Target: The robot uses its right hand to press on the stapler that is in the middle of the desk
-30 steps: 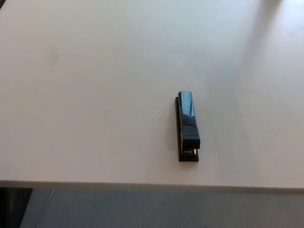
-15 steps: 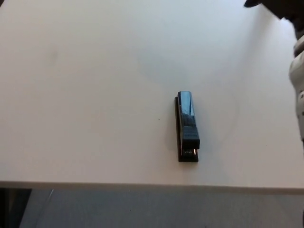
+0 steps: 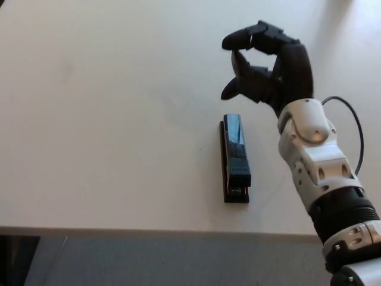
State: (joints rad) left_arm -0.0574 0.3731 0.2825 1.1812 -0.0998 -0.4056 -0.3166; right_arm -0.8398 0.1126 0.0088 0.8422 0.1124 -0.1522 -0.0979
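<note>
Head view looks down on a pale desk [image 3: 107,119] with the robot's right hand [image 3: 268,68] reaching in from the right side. The hand is black, mounted on a white and grey forearm [image 3: 315,161] that rises from the lower right corner, with a thin black cable [image 3: 355,128] looping off beside the wrist. Its fingers [image 3: 256,36] are curled forward and its thumb [image 3: 238,86] sits below them, with a clear gap between; the hand is spread apart and holds nothing. It hangs above the desk just beyond the far end of the stapler [image 3: 234,158], and I can see no contact between them.

The stapler is black and glossy, lying flat on the desk a little right of the middle and close to the near edge. Its long axis runs almost straight away from the robot, near end toward the desk's front edge, far end pointing up the picture toward the hand. The top arm catches a bluish reflection along its length, and the near end shows a blocky step down to the base. The forearm passes just to the right of the stapler, apart from it. Below the desk edge a strip of grey floor [image 3: 178,262] shows.
</note>
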